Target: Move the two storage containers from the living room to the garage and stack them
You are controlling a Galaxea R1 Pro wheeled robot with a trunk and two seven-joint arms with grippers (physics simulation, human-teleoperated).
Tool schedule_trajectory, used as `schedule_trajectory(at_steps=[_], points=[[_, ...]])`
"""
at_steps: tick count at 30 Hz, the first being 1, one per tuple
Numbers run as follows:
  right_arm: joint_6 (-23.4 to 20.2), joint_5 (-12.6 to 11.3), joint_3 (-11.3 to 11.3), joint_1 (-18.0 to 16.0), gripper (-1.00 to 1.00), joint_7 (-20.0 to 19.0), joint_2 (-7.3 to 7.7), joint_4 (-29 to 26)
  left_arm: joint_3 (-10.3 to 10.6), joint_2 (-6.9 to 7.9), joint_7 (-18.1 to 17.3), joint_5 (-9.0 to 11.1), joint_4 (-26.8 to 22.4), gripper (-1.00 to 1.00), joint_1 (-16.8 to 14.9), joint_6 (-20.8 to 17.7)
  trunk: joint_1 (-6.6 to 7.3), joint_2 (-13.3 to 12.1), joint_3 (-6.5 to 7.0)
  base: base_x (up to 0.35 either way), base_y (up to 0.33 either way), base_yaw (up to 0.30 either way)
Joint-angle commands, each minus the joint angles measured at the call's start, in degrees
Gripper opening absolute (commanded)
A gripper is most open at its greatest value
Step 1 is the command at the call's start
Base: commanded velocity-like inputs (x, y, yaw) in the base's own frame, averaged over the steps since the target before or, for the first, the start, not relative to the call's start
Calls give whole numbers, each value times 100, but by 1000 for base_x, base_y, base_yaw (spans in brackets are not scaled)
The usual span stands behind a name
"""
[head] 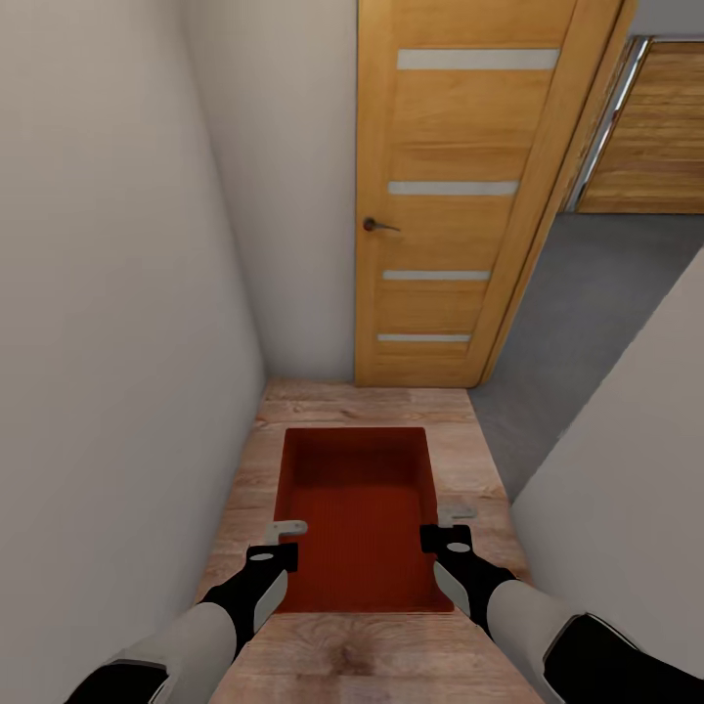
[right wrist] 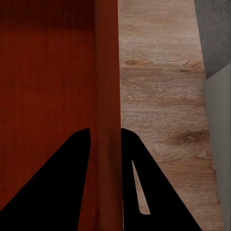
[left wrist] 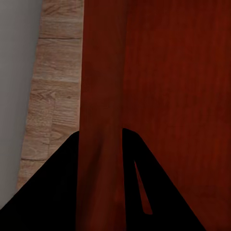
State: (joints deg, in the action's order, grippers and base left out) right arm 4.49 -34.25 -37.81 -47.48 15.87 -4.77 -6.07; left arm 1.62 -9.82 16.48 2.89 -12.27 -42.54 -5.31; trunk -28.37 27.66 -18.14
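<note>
An orange-red storage container (head: 357, 518) hangs level between my two arms above the light wood-plank floor (head: 372, 401), its open top facing up and nothing inside. My left gripper (head: 284, 543) is shut on its left wall, which runs between the black fingers (left wrist: 57, 187) in the left wrist view. On the opposite wall my right gripper (head: 445, 523) is shut too, that wall (right wrist: 106, 96) pinched between its fingers (right wrist: 62, 183). Past the open oak door (head: 460, 196), the dark grey concrete floor (head: 587, 313) of the garage shows at the right.
I am in a narrow passage. A white wall (head: 117, 342) runs close on the left, and a wall corner (head: 626, 489) juts in on the right. The door leaf stands straight ahead, with the opening to its right. A wood-slat panel (head: 655, 127) lies beyond.
</note>
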Motion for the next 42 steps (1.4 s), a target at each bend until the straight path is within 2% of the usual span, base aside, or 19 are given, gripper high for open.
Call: schedule_trajectory(at_steps=[1, 35, 42], points=[[42, -117, 72, -7, -100, 55, 3, 141, 46, 50, 74, -114, -30, -100, 0, -40, -6, 8, -8, 325, 0, 0], [43, -117, 72, -7, -100, 56, 3, 141, 50, 50, 74, -120, -35, -100, 0, -32, -6, 8, -8, 325, 0, -1], [43, -117, 72, -7, -100, 63, 3, 141, 56, 50, 74, -122, -45, -100, 0, -32, -6, 8, -8, 315, 0, -128]])
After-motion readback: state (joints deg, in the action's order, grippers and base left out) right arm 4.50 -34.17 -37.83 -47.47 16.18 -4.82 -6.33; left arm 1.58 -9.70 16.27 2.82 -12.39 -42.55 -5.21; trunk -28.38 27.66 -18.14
